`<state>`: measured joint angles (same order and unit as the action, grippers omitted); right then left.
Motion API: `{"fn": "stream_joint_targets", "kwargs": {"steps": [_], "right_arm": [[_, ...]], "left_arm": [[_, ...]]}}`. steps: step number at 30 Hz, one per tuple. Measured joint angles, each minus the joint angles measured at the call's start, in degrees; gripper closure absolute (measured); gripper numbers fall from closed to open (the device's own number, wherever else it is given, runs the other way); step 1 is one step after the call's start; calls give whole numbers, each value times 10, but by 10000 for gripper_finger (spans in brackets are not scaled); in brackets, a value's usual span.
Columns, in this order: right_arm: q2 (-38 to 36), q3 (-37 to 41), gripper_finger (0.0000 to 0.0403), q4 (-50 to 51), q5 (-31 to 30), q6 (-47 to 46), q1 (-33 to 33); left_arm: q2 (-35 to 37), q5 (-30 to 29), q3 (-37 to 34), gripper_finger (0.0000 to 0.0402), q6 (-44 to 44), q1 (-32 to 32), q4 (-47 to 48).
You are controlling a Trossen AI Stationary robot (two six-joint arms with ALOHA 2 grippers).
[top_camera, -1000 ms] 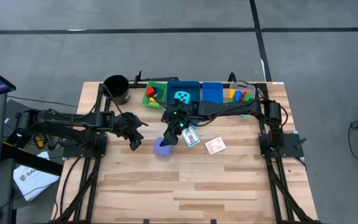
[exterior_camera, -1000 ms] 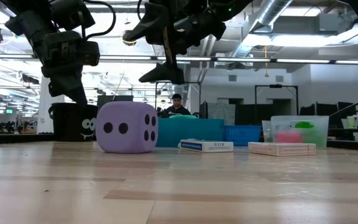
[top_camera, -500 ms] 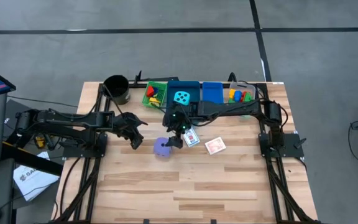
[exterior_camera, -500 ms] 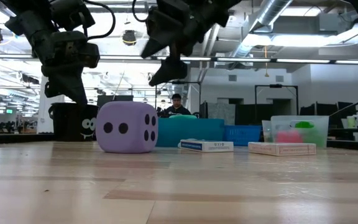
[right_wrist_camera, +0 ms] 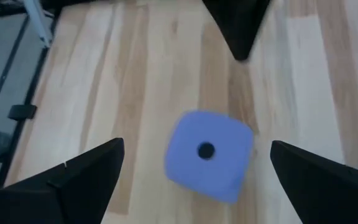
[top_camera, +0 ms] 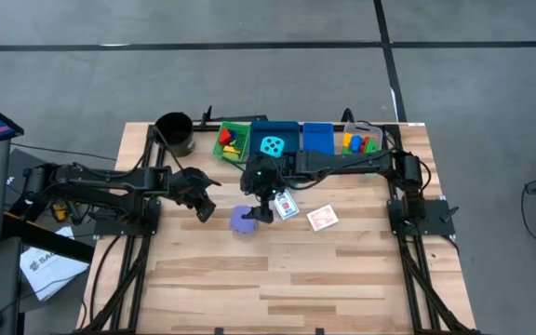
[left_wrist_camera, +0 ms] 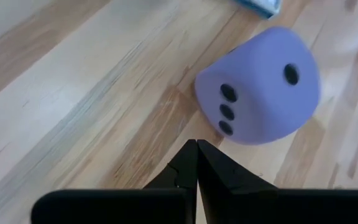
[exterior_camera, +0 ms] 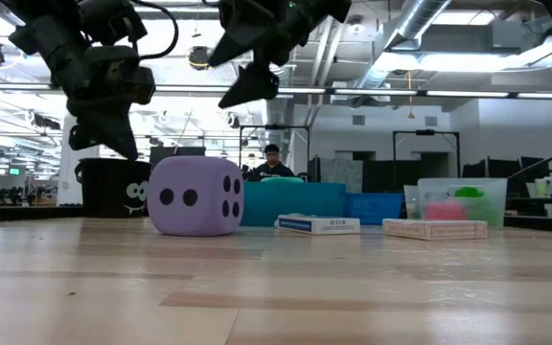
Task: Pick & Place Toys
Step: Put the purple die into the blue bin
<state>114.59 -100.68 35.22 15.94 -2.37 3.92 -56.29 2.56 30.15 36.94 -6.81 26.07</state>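
A purple die (top_camera: 241,221) rests on one face on the wooden table, left of the middle; it also shows in the low view (exterior_camera: 196,196). My right gripper (top_camera: 255,206) hangs open above it, its two fingers wide apart on either side of the die (right_wrist_camera: 209,154) and clear of it. My left gripper (top_camera: 203,208) is shut and empty, just left of the die (left_wrist_camera: 260,87), raised off the table. A blue card box (top_camera: 285,206) and a red card pack (top_camera: 322,218) lie flat to the right of the die.
Along the far edge stand a black cup (top_camera: 175,133), a green bin (top_camera: 232,140) with bricks, a blue bin with the cyan die (top_camera: 273,144), another blue bin (top_camera: 317,138) and a clear bin (top_camera: 361,140) with bricks. A person shows in the room behind (exterior_camera: 272,161).
My right gripper has stayed well above the purple die. The die stays where it was. My left gripper has kept still.
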Motion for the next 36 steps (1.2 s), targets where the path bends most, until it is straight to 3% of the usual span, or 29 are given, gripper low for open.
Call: {"fn": "stream_joint_targets", "kwargs": {"steps": [7,13,18,22,32,36], "right_arm": [[0,0,3,-23,-39,-6,-18],[0,0,3,-23,-40,-49,-29],[0,-7,3,1,-40,-67,-32],[0,-24,3,51,-40,-67,-30],[0,-23,3,161,-30,-69,-34],[0,-23,3,160,-26,-87,-48]], "left_arm": [[-24,0,0,402,0,3,-67],[-127,0,0,402,-9,14,-87],[-197,9,0,402,-6,15,-195],[-241,71,0,402,-16,19,-305],[-257,100,1,402,-22,28,-365],[-257,65,0,402,-22,28,-351]]}}
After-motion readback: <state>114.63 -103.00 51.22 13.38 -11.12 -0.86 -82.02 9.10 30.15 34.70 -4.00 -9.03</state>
